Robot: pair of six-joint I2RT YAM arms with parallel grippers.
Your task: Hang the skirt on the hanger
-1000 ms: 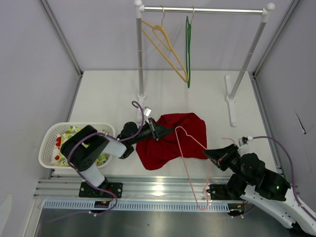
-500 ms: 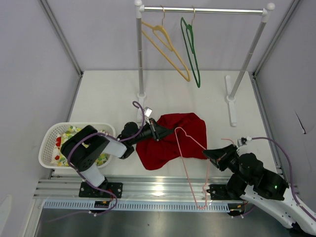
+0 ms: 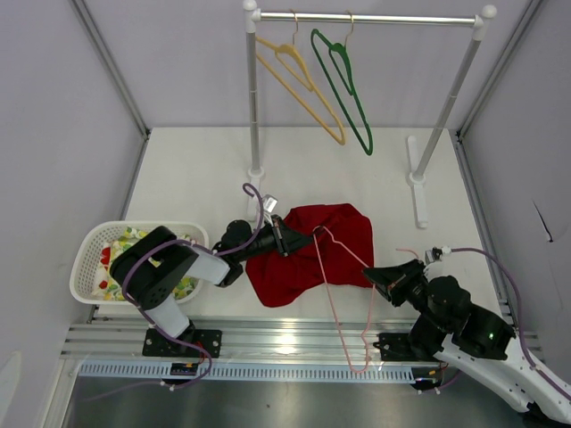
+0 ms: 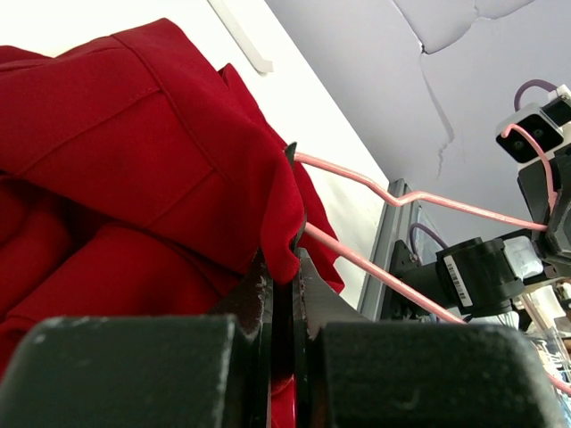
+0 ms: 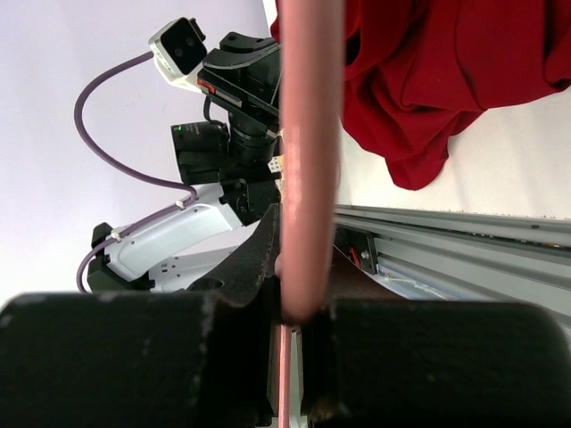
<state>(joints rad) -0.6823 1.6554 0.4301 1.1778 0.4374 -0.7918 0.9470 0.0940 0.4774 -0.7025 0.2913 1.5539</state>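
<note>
The deep-red skirt [image 3: 308, 254] lies crumpled on the table in front of the arms. My left gripper [image 3: 302, 237] is shut on a fold at the skirt's edge; the left wrist view shows the red cloth [image 4: 134, 152] pinched between the jaws of the gripper [image 4: 284, 267]. The pale pink hanger [image 3: 329, 299] lies slanted across the skirt's right part, its top end next to the left fingertips. The hanger's wire [image 4: 384, 272] passes just past the pinched fold. My right gripper [image 3: 368, 275] is shut on the hanger's wire [image 5: 308, 134], with the skirt [image 5: 446, 62] behind it.
A clothes rail stands at the back with a yellow hanger [image 3: 299, 89] and a green hanger [image 3: 343, 85] on it. Its feet [image 3: 417, 192] rest on the table. A white basket [image 3: 89, 259] holding floral cloth [image 3: 125, 245] sits at the left.
The right gripper and the pink hanger have shifted a little to the left, toward the left gripper. The green hanger on the rail has swung round. The left gripper keeps its hold.
</note>
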